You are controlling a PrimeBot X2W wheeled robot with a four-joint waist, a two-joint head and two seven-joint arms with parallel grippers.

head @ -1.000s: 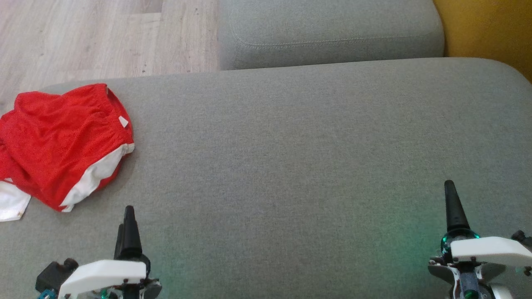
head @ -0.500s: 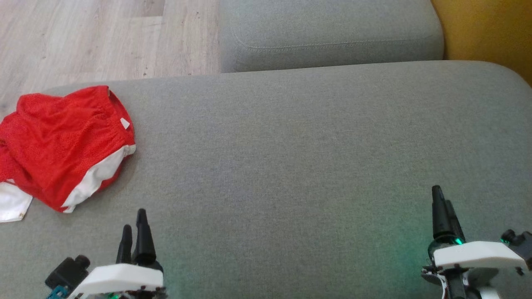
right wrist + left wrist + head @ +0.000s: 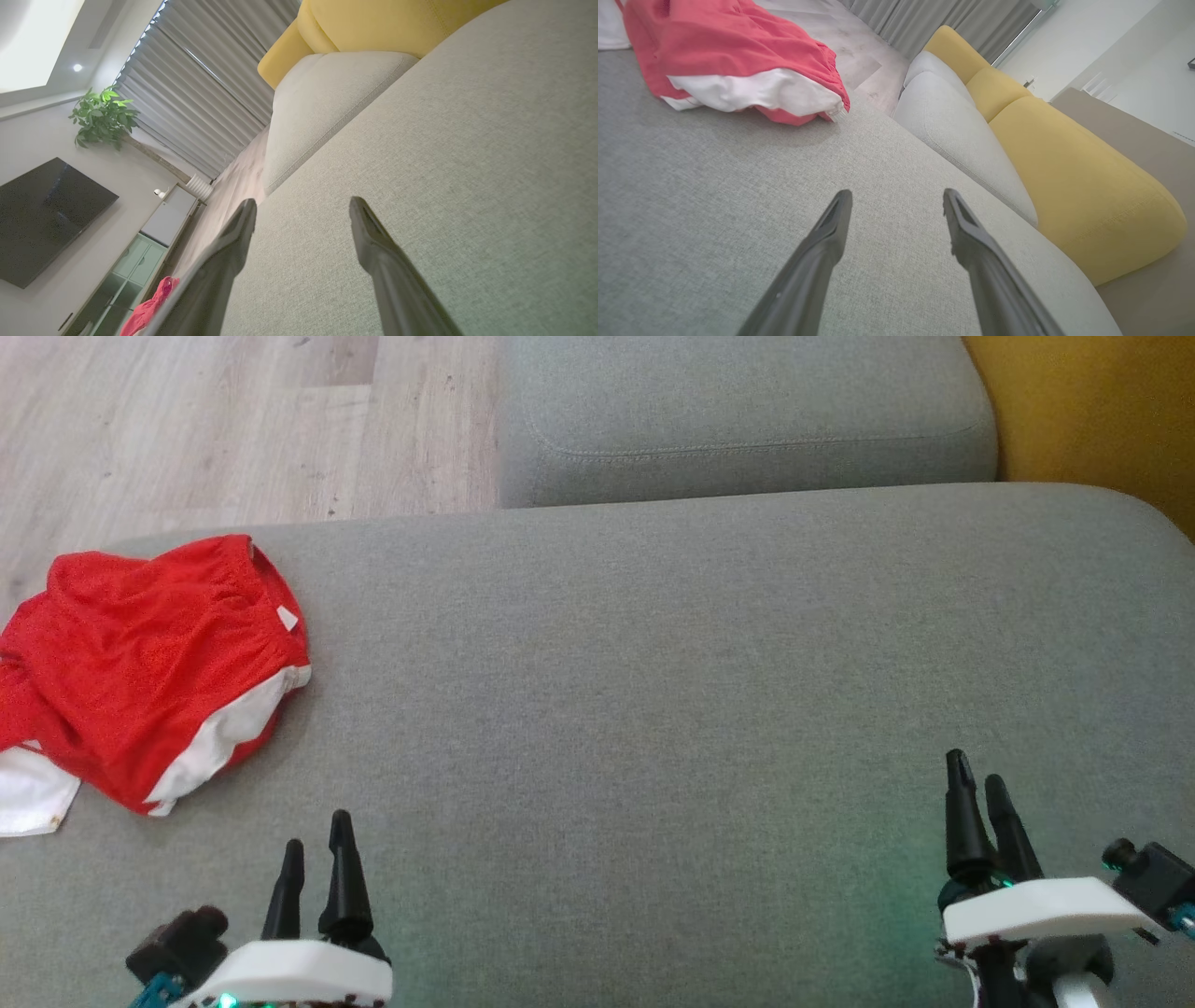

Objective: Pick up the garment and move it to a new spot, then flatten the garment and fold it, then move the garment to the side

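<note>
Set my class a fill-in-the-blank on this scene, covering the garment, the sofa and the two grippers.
1. The crumpled garment is red with ____ trim.
2. It lies on the grey sofa seat, toward the robot's ____ side.
3. The left gripper and the right gripper both stand ____, holding nothing.

Missing words: white; left; open.

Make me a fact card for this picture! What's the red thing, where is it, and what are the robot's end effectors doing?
Thing: garment, red with white panels, crumpled
Place: left end of the grey sofa seat
Left side: left end effector open, empty, short of the garment
Right side: right end effector open, empty, over bare seat
Behind: wooden floor, yellow cushion
</note>
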